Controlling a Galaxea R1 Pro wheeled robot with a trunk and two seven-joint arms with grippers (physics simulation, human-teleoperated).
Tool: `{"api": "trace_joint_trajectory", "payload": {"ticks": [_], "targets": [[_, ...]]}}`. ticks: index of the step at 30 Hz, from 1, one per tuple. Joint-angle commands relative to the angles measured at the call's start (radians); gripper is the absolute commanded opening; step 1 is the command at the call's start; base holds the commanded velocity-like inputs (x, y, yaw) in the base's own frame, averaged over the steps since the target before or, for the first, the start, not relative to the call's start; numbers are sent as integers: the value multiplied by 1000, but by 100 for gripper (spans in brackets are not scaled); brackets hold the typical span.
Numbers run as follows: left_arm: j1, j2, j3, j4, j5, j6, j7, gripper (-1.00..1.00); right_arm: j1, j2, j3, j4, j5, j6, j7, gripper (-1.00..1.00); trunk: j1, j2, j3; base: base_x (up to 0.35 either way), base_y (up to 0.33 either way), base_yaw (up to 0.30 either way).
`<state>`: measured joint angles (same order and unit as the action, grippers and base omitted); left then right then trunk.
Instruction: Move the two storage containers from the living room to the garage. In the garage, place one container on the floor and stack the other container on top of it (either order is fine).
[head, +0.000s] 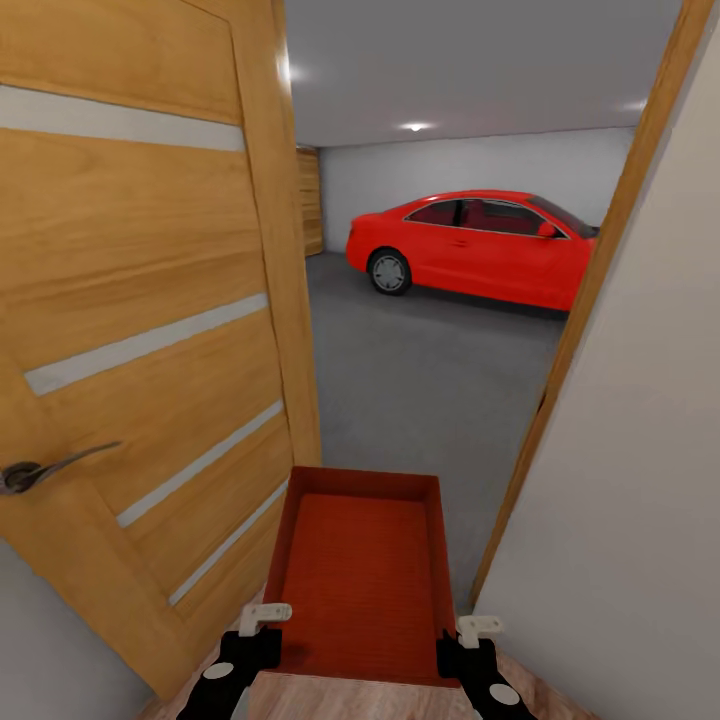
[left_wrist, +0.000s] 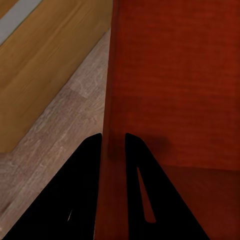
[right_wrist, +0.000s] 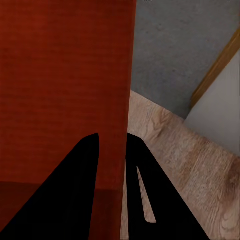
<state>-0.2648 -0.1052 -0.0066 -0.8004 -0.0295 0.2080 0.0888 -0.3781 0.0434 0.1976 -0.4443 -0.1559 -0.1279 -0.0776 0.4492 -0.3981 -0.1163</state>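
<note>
One rust-red open-top storage container (head: 365, 570) is held out in front of me, level, in a doorway that leads into the garage. My left gripper (head: 268, 625) is shut on its left wall near the near corner, and my right gripper (head: 478, 630) is shut on its right wall. In the left wrist view the gripper (left_wrist: 114, 145) has its two black fingers either side of the wall of the container (left_wrist: 175, 90). The right wrist view shows the same: the gripper (right_wrist: 112, 142) clamps the edge of the container (right_wrist: 65, 85). The bin is empty.
An open wooden door (head: 140, 330) with a lever handle (head: 40, 470) stands close on the left. The door frame (head: 600, 290) and a white wall (head: 640, 500) hem in the right. Beyond lie the grey garage floor (head: 430, 370) and a red car (head: 475, 245).
</note>
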Motion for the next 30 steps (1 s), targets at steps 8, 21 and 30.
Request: {"api": "trace_joint_trajectory", "payload": {"ticks": [8,21,30], "targets": [[-1,-60,-19,2,11,10,-15,-100,-1,0,12,-2,-5,-6,-18,-100,1,-2,-2,115,146,0],[-1,-61,-21,2,10,11,-14,-100,-1,-1,12,-2,-5,-6,-18,-100,1,-2,-2,22,72,0],[-1,-60,-20,1,10,11,-15,-100,-1,0,13,-2,-5,-6,-18,-100,1,-2,-2,90,247,0]]}}
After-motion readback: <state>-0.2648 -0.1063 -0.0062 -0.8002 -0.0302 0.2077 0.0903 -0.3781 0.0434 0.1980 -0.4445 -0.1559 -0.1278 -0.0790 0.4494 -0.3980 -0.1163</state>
